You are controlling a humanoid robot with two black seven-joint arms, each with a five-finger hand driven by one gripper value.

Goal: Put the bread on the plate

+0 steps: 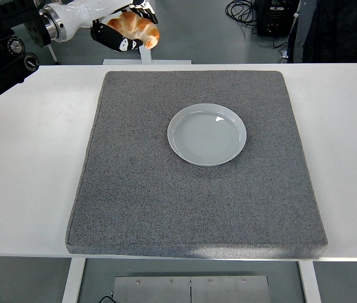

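Observation:
My left hand holds a golden-brown croissant high in the air near the picture's top left, its fingers curled around the bread. The hand and bread hang over the far-left corner of the grey mat. A pale grey round plate lies on the mat, right of centre and towards the far side, with nothing on it. The plate is well to the right of and below the bread in the picture. My right arm does not show.
The grey mat covers most of the white table. Beyond the table's far edge stand a white post, cables on the floor and a dark garment at the top right.

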